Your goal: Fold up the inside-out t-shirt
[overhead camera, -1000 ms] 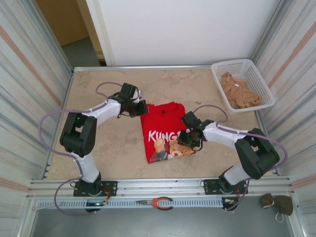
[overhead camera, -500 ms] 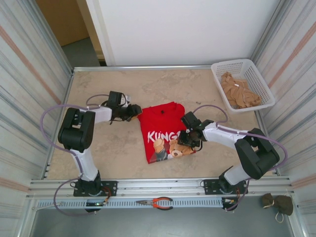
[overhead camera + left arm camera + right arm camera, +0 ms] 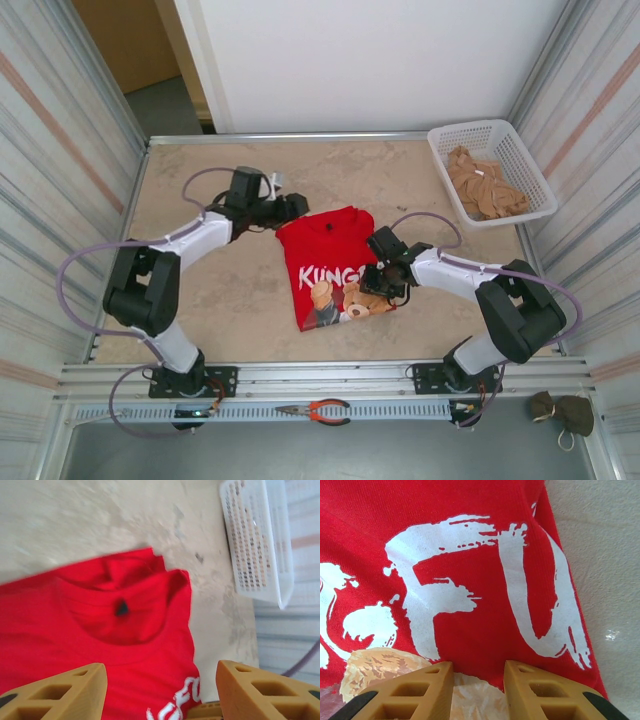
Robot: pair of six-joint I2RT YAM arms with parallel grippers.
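Note:
The inside-out t-shirt [image 3: 335, 262] lies on the table as a folded bright red rectangle, with white lettering and a bear print facing up. My left gripper [image 3: 292, 207] hovers open just beyond the shirt's far left corner. In the left wrist view its jaws [image 3: 160, 669] stand wide apart over the collar [image 3: 122, 610], with nothing between them. My right gripper [image 3: 384, 282] rests on the shirt's right edge. In the right wrist view its fingertips [image 3: 477, 669] sit a little apart on the flat printed cloth [image 3: 470, 555], which is not pinched.
A white basket [image 3: 470, 128] at the far right corner holds a tan-beige garment [image 3: 487, 190]; the basket [image 3: 255, 540] also appears in the left wrist view. Pliers [image 3: 318, 409] lie on the front rail. Metal walls enclose the table on both sides.
My left gripper drew back to the left from the shirt's corner, then swung up and right to just beyond that corner. The right arm stayed still, but the shirt's far left corner shifted left.

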